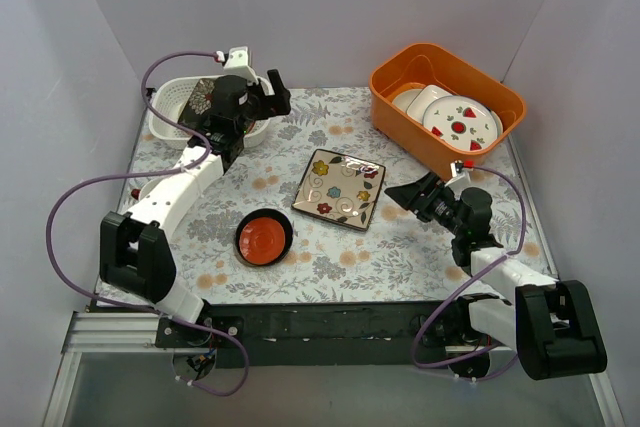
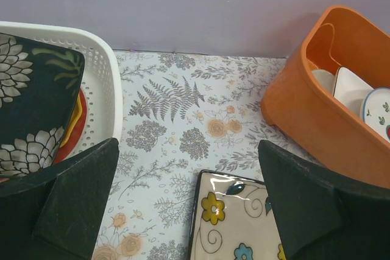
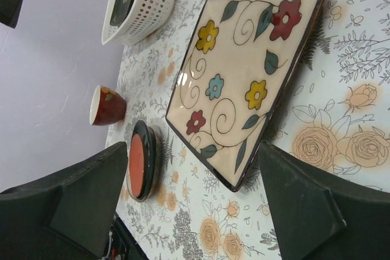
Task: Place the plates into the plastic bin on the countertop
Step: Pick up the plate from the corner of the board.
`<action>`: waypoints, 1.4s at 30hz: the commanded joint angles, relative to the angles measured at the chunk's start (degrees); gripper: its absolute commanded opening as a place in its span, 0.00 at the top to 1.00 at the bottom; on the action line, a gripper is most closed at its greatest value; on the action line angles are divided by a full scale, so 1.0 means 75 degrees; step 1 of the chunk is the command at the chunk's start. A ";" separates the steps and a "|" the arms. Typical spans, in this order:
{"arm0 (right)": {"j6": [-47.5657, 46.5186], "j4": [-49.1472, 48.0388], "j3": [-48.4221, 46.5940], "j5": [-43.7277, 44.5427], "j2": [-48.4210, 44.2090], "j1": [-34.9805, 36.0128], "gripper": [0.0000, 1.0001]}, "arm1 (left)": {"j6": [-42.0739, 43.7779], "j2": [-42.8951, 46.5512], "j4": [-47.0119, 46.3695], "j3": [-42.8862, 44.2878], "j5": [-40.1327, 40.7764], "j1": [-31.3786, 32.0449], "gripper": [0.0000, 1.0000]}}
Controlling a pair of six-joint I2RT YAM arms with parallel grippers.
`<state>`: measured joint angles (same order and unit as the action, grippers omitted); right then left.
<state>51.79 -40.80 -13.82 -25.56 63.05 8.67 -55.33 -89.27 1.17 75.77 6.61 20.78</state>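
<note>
— Right end effector (image 1: 405,194): jaws apart, nothing between, aimed at cream flowered square plate (image 1: 340,188), just beside its right edge.
— Left end effector (image 1: 275,97)?
— Jaws apart too, empty, beside white perforated bin (image 1: 165,117) at far left of tabletop (image 1: 400,257). Dark floral square plate (image 2: 30,108) inside bin, atop others.
— Outside bin?
— Cream plate, flat, mid-tabletop. Red-and-dark round dish (image 1: 264,238) nearer front, to its left.
— Nearer arm for cream plate?
— Right, by the look of it. Square, so no long axis. Edge raised a little off tabletop. Bin well apart, up-left of plate.
</note>
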 commanded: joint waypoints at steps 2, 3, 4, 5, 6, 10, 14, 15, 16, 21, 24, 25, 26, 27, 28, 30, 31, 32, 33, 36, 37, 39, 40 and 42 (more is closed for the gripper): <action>-0.0401 0.0435 -0.0383 0.0150 -0.0226 -0.0030 0.05 | 0.0147 0.0583 -0.0285 -0.0680 -0.0225 -0.0004 0.02; -0.0448 0.0528 -0.0395 0.0208 -0.0261 -0.0031 0.05 | -0.0004 0.0479 -0.0204 -0.0611 -0.0225 -0.0004 0.02; -0.0518 0.0599 -0.0395 0.0255 -0.0285 -0.0031 0.05 | -0.0052 0.0443 -0.0191 -0.0517 -0.0260 -0.0004 0.02; -0.0542 0.0704 -0.0395 0.0291 -0.0366 -0.0019 0.05 | -0.0052 0.0396 -0.0203 -0.0482 -0.0411 -0.0004 0.02; -0.0554 0.0693 -0.0325 0.0361 -0.0390 -0.0030 0.05 | -0.0087 0.0326 0.0018 -0.0446 -0.0413 -0.0004 0.02; -0.0507 0.0588 -0.0219 0.0397 -0.0356 -0.0031 0.06 | -0.0228 -0.0014 0.0324 -0.0283 -0.0459 -0.0004 0.02; -0.0519 0.0448 -0.0266 0.0373 -0.0098 -0.0019 0.06 | -0.0462 -0.0424 0.0663 0.0115 -0.0846 -0.0004 0.02; -0.0519 0.0378 -0.0289 0.0327 -0.0028 -0.0019 0.06 | -0.0497 -0.0483 0.0815 0.0151 -0.0870 -0.0004 0.02; -0.0507 0.0342 -0.0348 0.0280 0.0031 -0.0019 0.06 | -0.0509 -0.0646 0.0898 0.0186 -0.0858 -0.0004 0.02; -0.0460 0.0026 -0.0395 0.0116 0.0476 -0.0030 0.07 | -0.0626 -0.1081 0.1484 0.0690 -0.0870 -0.0004 0.02; -0.0460 -0.0033 -0.0453 0.0034 0.0745 -0.0030 0.07 | -0.0650 -0.1151 0.1438 0.0644 -0.0870 -0.0016 0.02; -0.0460 -0.0068 -0.0454 0.0022 0.0862 -0.0031 0.07 | -0.0638 -0.1209 0.1484 0.0690 -0.0870 -0.0016 0.02; -0.0448 -0.0103 -0.0454 -0.0013 0.0910 -0.0031 0.07 | -0.0650 -0.1396 0.1531 0.0760 -0.1102 -0.0016 0.02; -0.0448 -0.0127 -0.0442 -0.0037 0.0933 -0.0031 0.07 | -0.0708 -0.1490 0.1659 0.0889 -0.1151 -0.0039 0.02; -0.0448 -0.0127 -0.0453 -0.0037 0.0980 -0.0019 0.07 | -0.0755 -0.1619 0.1707 0.0971 -0.1232 -0.0051 0.02; -0.0495 -0.0115 -0.0465 -0.0049 0.0992 -0.0030 0.07 | -0.0895 -0.1946 0.1893 0.1100 -0.1549 -0.0168 0.02; -0.0542 -0.0092 -0.0489 -0.0026 0.1015 -0.0031 0.07 | -0.1058 -0.2064 0.1964 0.1263 -0.1666 -0.0215 0.02; -0.0565 -0.0034 -0.0512 -0.0025 0.1027 -0.0019 0.07 | -0.1118 -0.2193 0.2046 0.1358 -0.1980 -0.0285 0.02; -0.0577 -0.0010 -0.0547 -0.0037 0.1027 -0.0019 0.08 | -0.1188 -0.2403 0.2198 0.1440 -0.2076 -0.0378 0.02; -0.0635 0.0013 -0.0641 -0.0072 0.1156 -0.0019 0.08 | -0.1341 -0.2662 0.2526 0.1698 -0.2147 -0.0449 0.02; -0.0636 0.0014 -0.0664 -0.0095 0.1226 -0.0007 0.08 | -0.1330 -0.2686 0.2574 0.1757 -0.2170 -0.0450 0.02; -0.0659 0.0002 -0.0711 -0.0084 0.1297 -0.0019 0.08 | -0.1329 -0.2698 0.2609 0.1769 -0.2182 -0.0438 0.02; -0.0648 0.0002 -0.0723 -0.0084 0.1378 -0.0007 0.09 | -0.1306 -0.2721 0.2645 0.1780 -0.2194 -0.0450 0.02; -0.0601 -0.0079 -0.0735 -0.0142 0.1461 -0.0019 0.10 | -0.1271 -0.2803 0.2808 0.1909 -0.2206 -0.0438 0.02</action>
<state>47.97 -38.17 -17.12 -25.65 72.75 8.64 -64.64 -111.74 19.35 86.43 -8.14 17.30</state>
